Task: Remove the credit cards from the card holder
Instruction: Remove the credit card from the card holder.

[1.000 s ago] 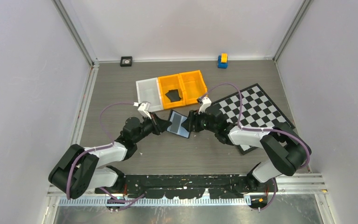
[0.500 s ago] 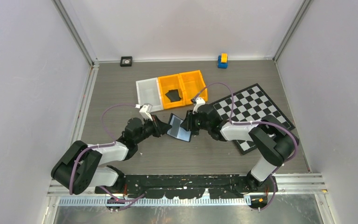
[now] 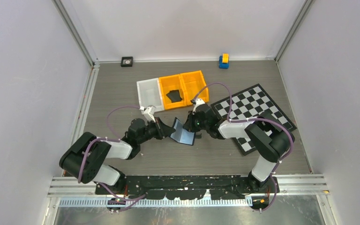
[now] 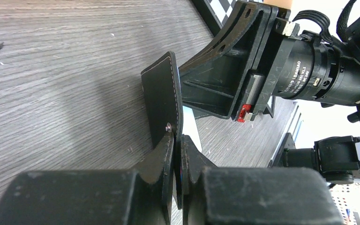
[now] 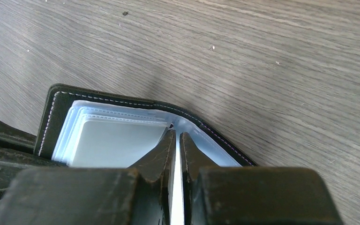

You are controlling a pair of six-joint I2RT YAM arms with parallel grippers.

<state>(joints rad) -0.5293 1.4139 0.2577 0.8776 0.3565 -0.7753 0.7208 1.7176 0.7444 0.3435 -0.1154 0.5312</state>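
Card holder (image 3: 183, 136) open at worktop (image 3: 117, 93) centre: left gripper (image 4: 177, 137) pinches its black cover, right gripper (image 5: 177, 136) its pale inner sleeve

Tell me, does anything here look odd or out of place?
Nothing looks spilled or broken. The card holder sits half open, one flap lifted, pinched by the left gripper and right gripper. Dark cards lie crooked in an orange bin.

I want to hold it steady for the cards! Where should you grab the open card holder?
Pinch the card holder by its black stitched cover, coming from the left. That flap stands tilted up, thin and bare, beyond the pale sleeves; the left gripper grips it there.
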